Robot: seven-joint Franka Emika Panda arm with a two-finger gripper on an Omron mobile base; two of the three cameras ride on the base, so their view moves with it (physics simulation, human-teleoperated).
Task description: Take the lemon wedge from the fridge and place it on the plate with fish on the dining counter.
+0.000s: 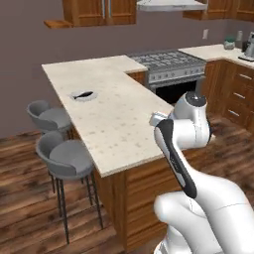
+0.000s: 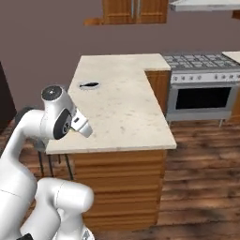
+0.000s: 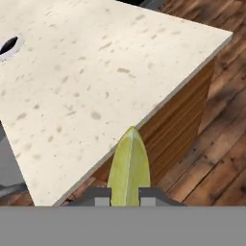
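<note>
The lemon wedge [image 3: 129,166], yellow-green and pointed, stands between my fingertips, and my gripper [image 3: 126,197] is shut on it. It hangs over the near corner edge of the dining counter [image 3: 72,86]. The white plate [image 3: 6,49] with the dark fish lies far off along the slab, at the hand view's top left. From the base, the plate [image 1: 83,95] [image 2: 89,85] sits near the counter's left edge, well beyond my hand [image 1: 158,119] [image 2: 82,126], which is at the near end of the dining counter [image 1: 114,124] [image 2: 122,108]. The fridge is out of view.
Two grey stools [image 1: 64,158] [image 1: 47,116] stand along the counter's left side. A steel stove with an oven [image 1: 168,64] [image 2: 201,79] adjoins the counter at the back right. Wood floor [image 2: 201,178] lies open to the right of the counter.
</note>
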